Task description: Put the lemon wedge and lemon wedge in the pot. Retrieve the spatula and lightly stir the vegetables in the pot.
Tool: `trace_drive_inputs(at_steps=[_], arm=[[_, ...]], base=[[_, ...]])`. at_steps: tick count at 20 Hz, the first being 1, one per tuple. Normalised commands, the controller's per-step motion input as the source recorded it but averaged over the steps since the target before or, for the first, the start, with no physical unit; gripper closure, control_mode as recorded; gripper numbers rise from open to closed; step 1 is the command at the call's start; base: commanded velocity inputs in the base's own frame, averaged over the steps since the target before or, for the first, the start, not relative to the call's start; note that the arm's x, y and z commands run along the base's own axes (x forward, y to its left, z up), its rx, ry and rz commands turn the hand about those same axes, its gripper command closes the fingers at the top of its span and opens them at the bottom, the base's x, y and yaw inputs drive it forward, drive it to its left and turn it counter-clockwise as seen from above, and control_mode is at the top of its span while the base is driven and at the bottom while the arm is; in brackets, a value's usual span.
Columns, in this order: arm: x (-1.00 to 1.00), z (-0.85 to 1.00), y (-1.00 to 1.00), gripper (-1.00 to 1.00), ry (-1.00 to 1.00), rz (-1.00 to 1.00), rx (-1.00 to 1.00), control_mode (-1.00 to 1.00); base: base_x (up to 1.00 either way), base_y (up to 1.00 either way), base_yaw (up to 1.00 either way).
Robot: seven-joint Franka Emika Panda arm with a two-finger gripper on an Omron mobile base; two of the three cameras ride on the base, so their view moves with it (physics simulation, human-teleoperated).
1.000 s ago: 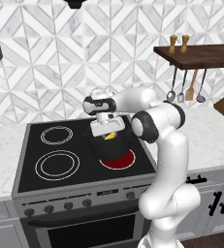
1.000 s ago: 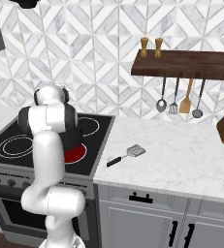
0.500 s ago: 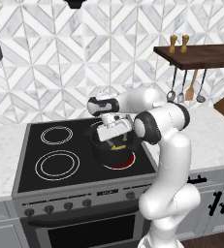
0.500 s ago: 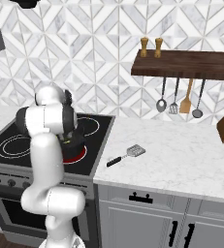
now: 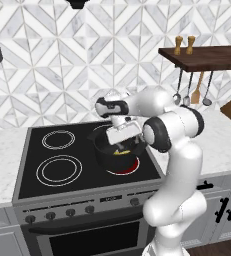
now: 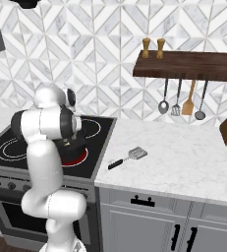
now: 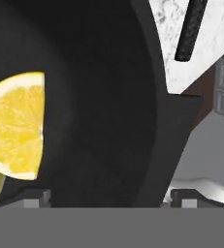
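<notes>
- The end effector (image 5: 121, 145) hangs over the round dark grey-black pot (image 5: 107, 152), jaws apart.
- Hand view: a bright yellow lemon wedge (image 7: 16, 126) lies inside.
- Right base view: a black-handled metal spatula (image 6: 128, 157) lies on the white marble table (image 6: 184, 157).

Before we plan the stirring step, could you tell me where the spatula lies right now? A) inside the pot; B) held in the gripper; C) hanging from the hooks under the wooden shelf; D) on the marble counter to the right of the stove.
D: the spatula lies flat on the marble counter right of the stove, apart from the pot.
</notes>
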Motion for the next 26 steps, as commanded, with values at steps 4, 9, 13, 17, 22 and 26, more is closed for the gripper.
trace_drive_inputs(at_steps=[4, 9, 13, 17, 22, 26], arm=[[-0.09, 0.68, -0.16, -1.0, -0.15, 0.0, 0.01, -1.0], [-0.26, 0.48, -0.69, -1.0, -0.06, 0.0, 0.0, -1.0], [-0.49, 0.3, -1.0, -1.0, 0.0, -0.05, 0.02, -1.0], [-0.36, 0.13, -1.0, -1.0, 0.01, -0.06, 0.05, -1.0], [-0.13, 0.0, -1.0, -1.0, 0.05, -0.06, 0.06, -1.0], [-0.14, -0.07, -0.94, -1.0, 0.0, -0.02, 0.01, -1.0]], base=[[0.0, 0.0, 0.0], [0.0, 0.0, 0.0], [0.0, 0.0, 0.0], [0.0, 0.0, 0.0], [0.0, 0.0, 0.0], [0.0, 0.0, 0.0]])
